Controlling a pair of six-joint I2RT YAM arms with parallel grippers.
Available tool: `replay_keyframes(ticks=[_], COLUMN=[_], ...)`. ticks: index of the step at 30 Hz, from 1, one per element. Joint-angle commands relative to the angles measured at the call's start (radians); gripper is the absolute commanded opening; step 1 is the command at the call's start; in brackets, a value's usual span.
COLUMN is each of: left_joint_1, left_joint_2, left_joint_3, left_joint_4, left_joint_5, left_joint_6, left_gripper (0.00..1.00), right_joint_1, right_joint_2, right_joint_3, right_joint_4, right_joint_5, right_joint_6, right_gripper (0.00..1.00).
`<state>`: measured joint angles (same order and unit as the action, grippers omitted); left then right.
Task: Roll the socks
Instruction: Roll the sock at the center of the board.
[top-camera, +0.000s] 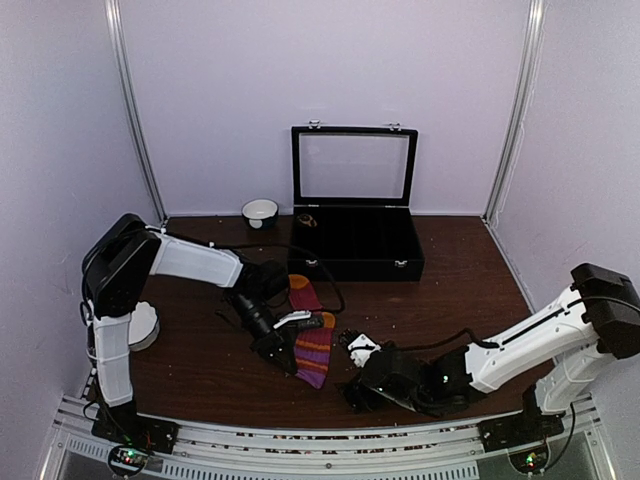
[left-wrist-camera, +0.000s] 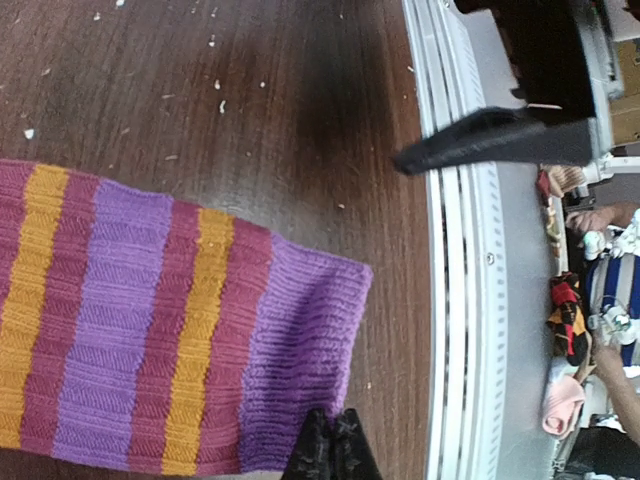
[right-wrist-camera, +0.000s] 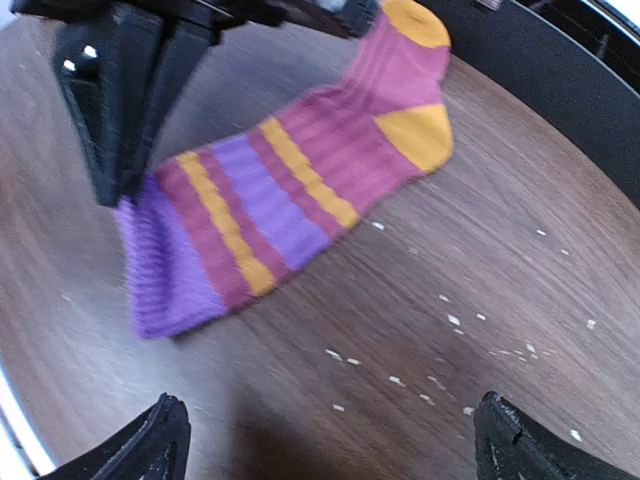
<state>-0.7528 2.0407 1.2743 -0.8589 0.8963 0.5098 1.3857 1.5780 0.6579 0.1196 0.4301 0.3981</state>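
Left gripper had its jaws pressed fully together, the tips set on one corner of the purple cuff of the striped sock. From the right wrist view that corner seemed drawn up a little toward the black fingertips, so the gripper appeared to be pinching the fabric there.

Right gripper stood spread wide, one finger at each lower corner of its own view, with only bare wood between them. It held nothing and pointed at the sock from the right, near it but not touching.

The sock lay flat on the dark wooden worktop, in front of the two arms and nearer the left one. Its magenta foot with the orange toe and orange heel patch pointed toward the back. The leg, banded in magenta, orange and purple, ran toward the near edge and ended in the ribbed cuff. Only this one sock could be made out clearly.

Small white specks were scattered over the wood around it. Behind the sock, toward the back wall, sat a black case with its glazed lid standing upright. A white bowl stood just to the left of the case. A pale round object rested by the left arm's base, partly hidden behind the arm.
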Motion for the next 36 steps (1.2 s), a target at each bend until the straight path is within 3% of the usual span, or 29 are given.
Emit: replay_keyframes(ticks=[1,4,9,25,33,36], left_joint_1=[0.029,0.045,0.059,0.076,0.078,0.078], left_joint_2=[0.050,0.065,0.077,0.101,0.102,0.101], left_joint_3=[0.031,0.032,0.030,0.030,0.037,0.040], left_joint_4=[-0.055,-0.055,-0.040,-0.066,-0.088,-0.094], left_joint_5=[0.089,0.096,0.112,0.138,0.152,0.153], left_joint_6=[-0.004,-0.013,-0.037,-0.017,0.003,0.012], left_gripper=[0.00,0.00,0.00,0.00,0.00,0.00], right_joint_1=[0.036,0.085,0.075,-0.052,-0.067,-0.070], right_joint_2=[-0.008,0.029,0.084,0.315,0.358,0.367], right_joint_3=[-0.004,0.010,0.019,0.221,0.230,0.239], right_joint_4=[0.092,0.173,0.299,0.222,0.204,0.188], right_joint_5=[0.131,0.054,-0.098,-0.303,-0.325,-0.329], right_joint_6=[-0.178,-0.347,-0.475,-0.564,-0.550,-0.535], right_gripper=[1.00,0.95,0.78,0.37,0.25,0.12])
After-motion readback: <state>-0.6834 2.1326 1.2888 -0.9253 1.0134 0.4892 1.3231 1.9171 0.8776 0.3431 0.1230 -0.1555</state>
